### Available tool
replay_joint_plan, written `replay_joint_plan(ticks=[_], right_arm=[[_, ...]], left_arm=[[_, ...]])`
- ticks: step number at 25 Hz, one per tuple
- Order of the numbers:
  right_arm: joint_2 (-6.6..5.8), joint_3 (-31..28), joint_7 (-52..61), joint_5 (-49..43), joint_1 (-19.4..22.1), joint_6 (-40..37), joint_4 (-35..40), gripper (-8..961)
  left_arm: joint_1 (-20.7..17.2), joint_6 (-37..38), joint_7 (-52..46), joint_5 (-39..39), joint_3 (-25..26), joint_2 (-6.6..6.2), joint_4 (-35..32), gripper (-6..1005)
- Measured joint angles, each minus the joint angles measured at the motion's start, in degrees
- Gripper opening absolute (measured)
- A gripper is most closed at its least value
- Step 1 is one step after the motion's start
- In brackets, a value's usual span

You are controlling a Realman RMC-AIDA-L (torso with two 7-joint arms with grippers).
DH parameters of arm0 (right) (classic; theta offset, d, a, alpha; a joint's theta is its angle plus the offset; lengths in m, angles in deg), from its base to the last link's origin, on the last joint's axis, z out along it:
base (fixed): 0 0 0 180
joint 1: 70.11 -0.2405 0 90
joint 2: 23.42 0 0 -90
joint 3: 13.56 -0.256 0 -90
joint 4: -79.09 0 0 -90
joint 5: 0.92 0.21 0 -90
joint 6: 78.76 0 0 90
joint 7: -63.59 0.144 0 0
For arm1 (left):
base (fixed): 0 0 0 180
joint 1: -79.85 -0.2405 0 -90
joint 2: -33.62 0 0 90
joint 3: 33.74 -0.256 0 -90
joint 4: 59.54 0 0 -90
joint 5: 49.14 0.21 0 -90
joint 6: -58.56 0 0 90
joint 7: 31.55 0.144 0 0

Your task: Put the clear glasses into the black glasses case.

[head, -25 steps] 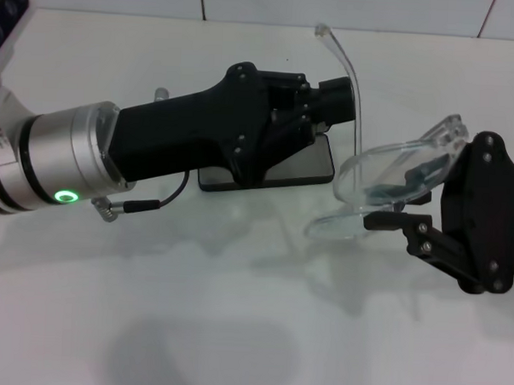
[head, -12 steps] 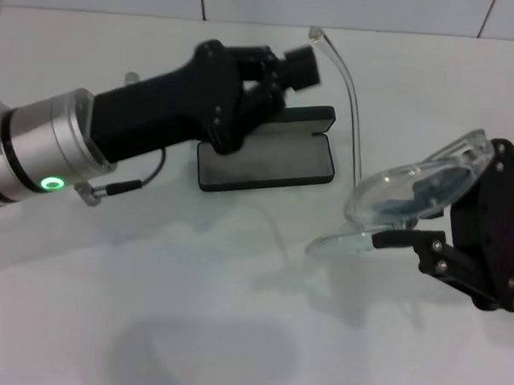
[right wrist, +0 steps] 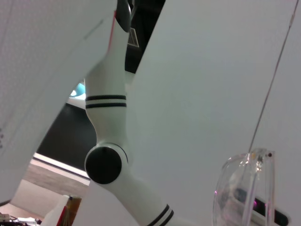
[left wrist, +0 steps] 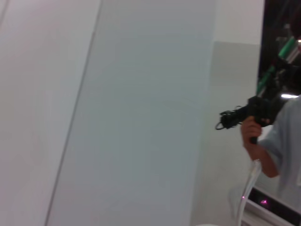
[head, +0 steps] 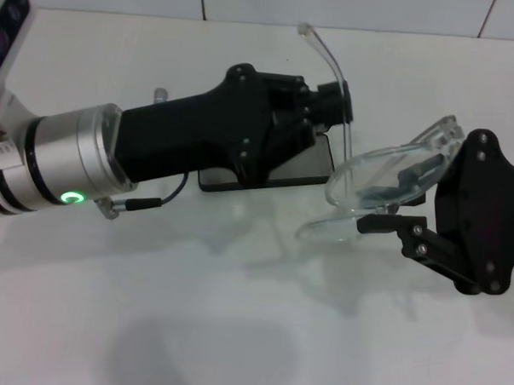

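- Right gripper (head: 391,203), right of centre frame, pinches the clear glasses (head: 386,177) above the table (head: 234,328).
- Left gripper (head: 333,102), upper centre, partly covers the open black glasses case (head: 305,165); fingers nearly closed.

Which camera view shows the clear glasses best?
The head view: the whole clear glasses show there, held by the right gripper beside the black glasses case. The right wrist view shows only part of the lens; the left wrist view shows only one arm tip.
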Motion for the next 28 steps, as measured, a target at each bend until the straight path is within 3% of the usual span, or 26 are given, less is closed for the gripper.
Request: replay_joint_plan(ticks=[6,28], right_arm=[[-0.26,0.02,0.33,-0.12,-0.02,0.84,-0.03,87],[-0.27,-0.02,0.74,-0.19,-0.01,2.79,-0.03,87]], left_arm=[[-0.3,0.82,0.01,-0.1,-2.45,-0.06,-2.71,62],[-0.87,1.79,0.12,-0.26,-1.71,-0.02,-3.96,62]])
